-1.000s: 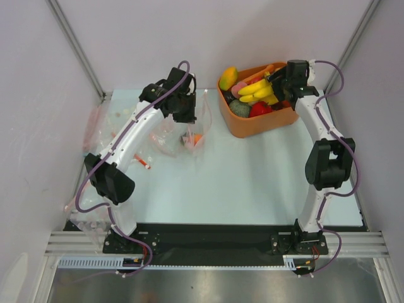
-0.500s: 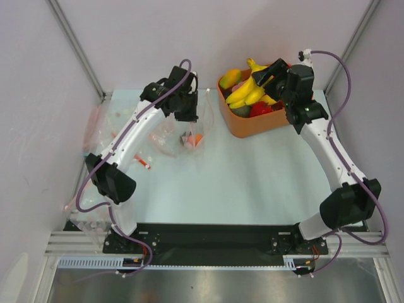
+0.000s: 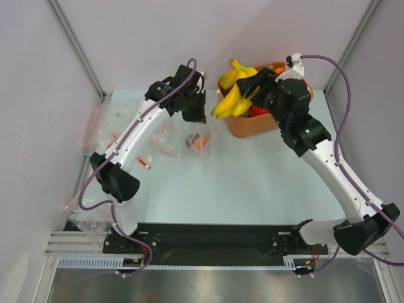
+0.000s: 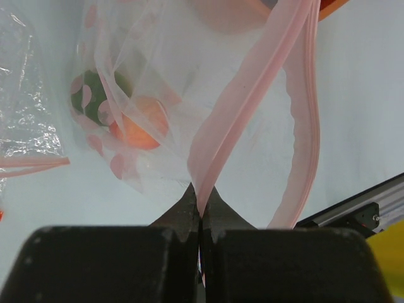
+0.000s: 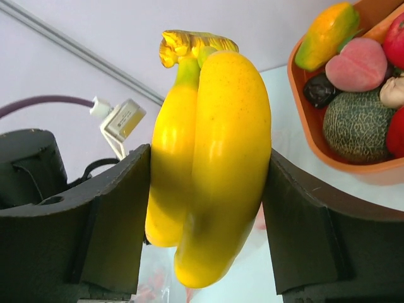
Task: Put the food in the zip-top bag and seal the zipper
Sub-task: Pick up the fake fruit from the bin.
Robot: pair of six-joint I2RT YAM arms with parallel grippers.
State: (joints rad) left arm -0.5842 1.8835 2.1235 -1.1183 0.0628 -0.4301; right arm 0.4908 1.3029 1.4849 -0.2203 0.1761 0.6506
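Note:
My right gripper (image 3: 243, 95) is shut on a bunch of yellow toy bananas (image 3: 230, 101), held in the air just left of the orange tub (image 3: 252, 123); the bananas fill the right wrist view (image 5: 211, 164) between my fingers (image 5: 113, 221). My left gripper (image 3: 197, 113) is shut on the pale pink zipper strip (image 4: 237, 107) of the clear dotted zip-top bag (image 3: 192, 136) and holds its mouth up and open. An orange piece (image 4: 139, 126) and a dark green piece (image 4: 95, 104) lie inside the bag. More food stays in the tub: peach (image 5: 360, 63), melon (image 5: 358, 129).
Other crumpled clear bags (image 3: 104, 123) lie along the left edge of the table, one with an orange-red strip (image 4: 31, 165). Metal frame posts stand at the back corners. A black rail (image 3: 208, 237) runs along the near edge.
My right gripper has lifted the bananas out of the tub and carried them left toward the held-open bag. My left gripper has shifted slightly right, still holding the strip.

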